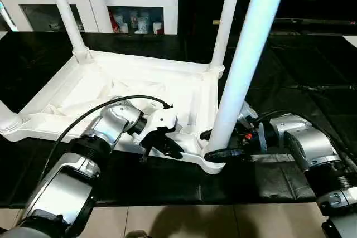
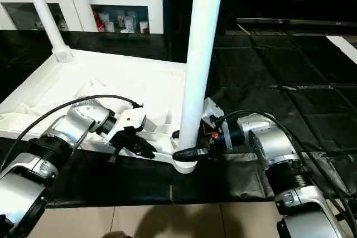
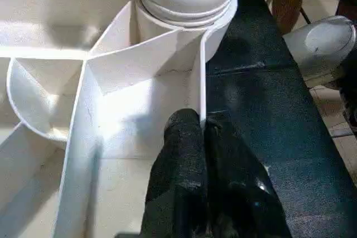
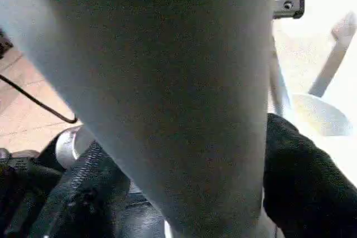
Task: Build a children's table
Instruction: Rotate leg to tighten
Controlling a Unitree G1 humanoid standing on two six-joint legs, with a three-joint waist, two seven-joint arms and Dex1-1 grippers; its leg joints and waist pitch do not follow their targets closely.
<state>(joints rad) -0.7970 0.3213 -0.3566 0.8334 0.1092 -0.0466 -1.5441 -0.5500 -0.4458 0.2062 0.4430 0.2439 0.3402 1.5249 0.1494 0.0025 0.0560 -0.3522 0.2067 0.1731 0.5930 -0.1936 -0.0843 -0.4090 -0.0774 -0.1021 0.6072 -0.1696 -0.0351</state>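
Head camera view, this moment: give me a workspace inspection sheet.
Surface: black mat over a table.
Job's things: white table top lies upside down; legs stand in its corner sockets; the near leg is upright.
Clutter: nothing seen.
Grippers: left gripper shut on the table top's rim; right gripper, fingers either side of the near leg's base.
Cables: black cable loops over the left forearm.
Surroundings: white glass-door cabinet behind.

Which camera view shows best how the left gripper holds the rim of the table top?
The left wrist view: the left gripper is shut on the thin rim of the table top, one finger on each side. Both eye views show that gripper from the side, at the rim. The right wrist view shows a table leg instead.
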